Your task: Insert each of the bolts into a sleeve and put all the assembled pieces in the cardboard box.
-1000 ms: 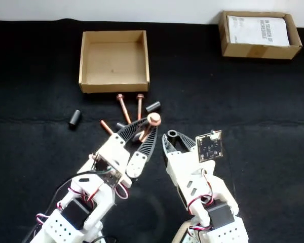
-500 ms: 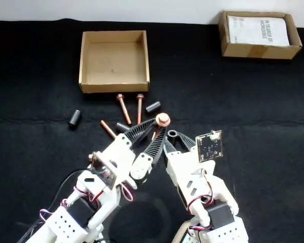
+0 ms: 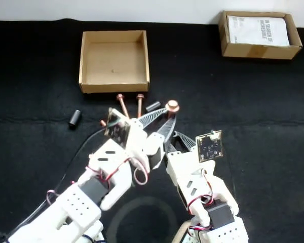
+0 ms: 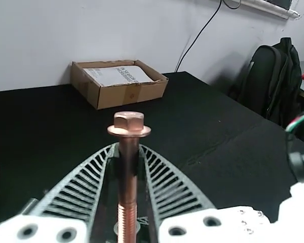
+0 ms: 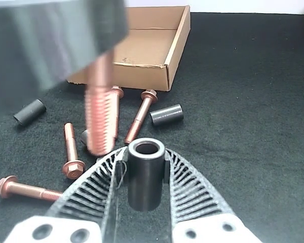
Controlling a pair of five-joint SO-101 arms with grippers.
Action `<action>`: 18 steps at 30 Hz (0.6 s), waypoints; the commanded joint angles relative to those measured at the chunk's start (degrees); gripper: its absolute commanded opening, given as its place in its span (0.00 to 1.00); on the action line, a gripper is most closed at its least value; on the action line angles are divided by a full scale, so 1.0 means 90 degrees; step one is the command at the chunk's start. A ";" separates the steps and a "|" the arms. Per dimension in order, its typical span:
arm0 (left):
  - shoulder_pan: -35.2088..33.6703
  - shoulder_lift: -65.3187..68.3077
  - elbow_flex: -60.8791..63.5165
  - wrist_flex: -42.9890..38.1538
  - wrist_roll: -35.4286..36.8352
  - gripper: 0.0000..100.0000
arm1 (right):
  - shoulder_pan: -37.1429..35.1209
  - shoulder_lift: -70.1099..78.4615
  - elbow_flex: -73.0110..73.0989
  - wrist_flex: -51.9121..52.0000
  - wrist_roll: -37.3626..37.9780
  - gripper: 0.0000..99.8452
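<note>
Carried right and farther off, the left pincer clamps a bolt just beside the sleeve clamped in the right pincer. Both look like stiff, slick metal, best gripped mid-body.

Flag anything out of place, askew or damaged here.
Nothing looks damaged or spilled. The one oddity: the held bolt, in the left gripper, has its threaded tip beside the open mouth of the held sleeve, not over it. Loose bolts lie askew before the cardboard box.
</note>
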 commanded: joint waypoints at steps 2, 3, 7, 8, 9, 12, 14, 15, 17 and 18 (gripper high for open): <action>-0.0054 0.0474 -0.0689 -0.0166 0.0059 0.01 | 0.0044 -0.0044 0.0454 -0.0005 -0.0059 0.01; -0.0044 0.0562 -0.0728 -0.0166 0.0059 0.01 | 0.0044 -0.0054 0.0454 -0.0005 -0.0059 0.01; -0.0054 0.0982 -0.0747 -0.0615 0.0029 0.01 | 0.0044 -0.0054 0.0444 -0.0005 -0.0059 0.01; -0.0054 0.1109 -0.0747 -0.0801 0.0010 0.01 | 0.0044 -0.0054 0.0444 -0.0005 -0.0059 0.01; -0.0054 0.1236 -0.0767 -0.0947 0.0010 0.01 | 0.0044 -0.0054 0.0444 -0.0005 -0.0059 0.01; -0.0054 0.1578 -0.0786 -0.1221 0.0010 0.01 | 0.0044 -0.0054 0.0444 -0.0005 -0.0059 0.01; -0.0054 0.1783 -0.0786 -0.1358 0.0010 0.01 | 0.0044 -0.0054 0.0444 -0.0005 -0.0059 0.01; -0.0054 0.1851 -0.0786 -0.1387 0.0010 0.01 | 0.0044 -0.0054 0.0444 -0.0005 -0.0059 0.01; -0.0044 0.1968 -0.0786 -0.1416 0.0010 0.01 | 0.0044 -0.0054 0.0444 -0.0005 -0.0059 0.01; -0.0044 0.2007 -0.0786 -0.1416 0.0010 0.01 | 0.0044 -0.0054 0.0444 -0.0005 -0.0059 0.01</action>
